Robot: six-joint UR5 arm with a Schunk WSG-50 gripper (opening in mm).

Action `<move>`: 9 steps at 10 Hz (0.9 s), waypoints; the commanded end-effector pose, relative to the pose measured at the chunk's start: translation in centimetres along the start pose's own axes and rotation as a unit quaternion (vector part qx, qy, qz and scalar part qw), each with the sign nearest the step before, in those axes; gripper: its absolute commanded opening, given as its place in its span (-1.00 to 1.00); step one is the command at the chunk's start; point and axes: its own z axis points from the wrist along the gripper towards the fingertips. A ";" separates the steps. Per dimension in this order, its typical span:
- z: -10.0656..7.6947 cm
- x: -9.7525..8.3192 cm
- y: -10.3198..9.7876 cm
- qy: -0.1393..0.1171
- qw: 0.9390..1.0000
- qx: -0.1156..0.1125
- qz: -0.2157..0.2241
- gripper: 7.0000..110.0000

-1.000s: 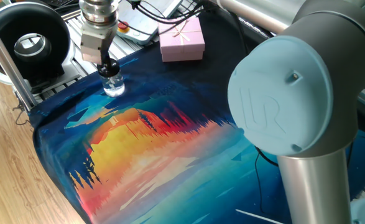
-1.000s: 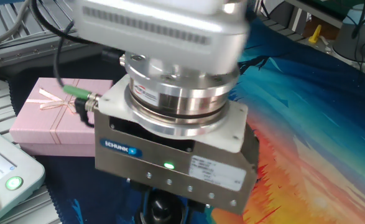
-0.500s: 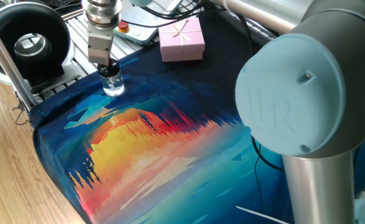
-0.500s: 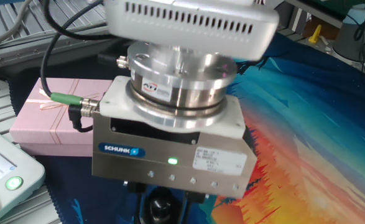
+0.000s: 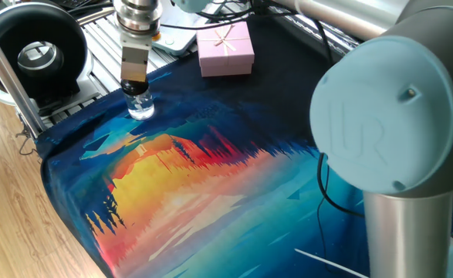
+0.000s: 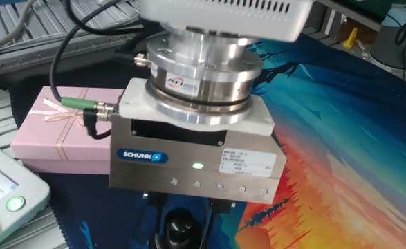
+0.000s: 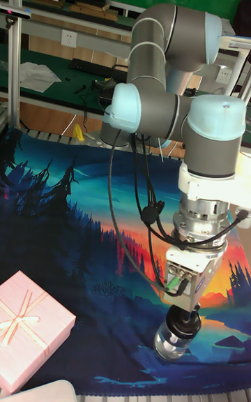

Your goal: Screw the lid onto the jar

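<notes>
The lid is clamped by the gripper atop the upright jar on the table.

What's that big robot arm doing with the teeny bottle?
The robot's end effector is pointing down at a slight tilt and sits right over the black lid on top of the little glass jar. The jar stands upright on the colourful cloth, near its edge. It looks like the arm is twisting the lid on. The pink gift box sits off to the side, untouched.
</notes>
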 end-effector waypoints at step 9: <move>0.1 0.9 -1.6 -0.005 0.997 0.023 0.079 -1.00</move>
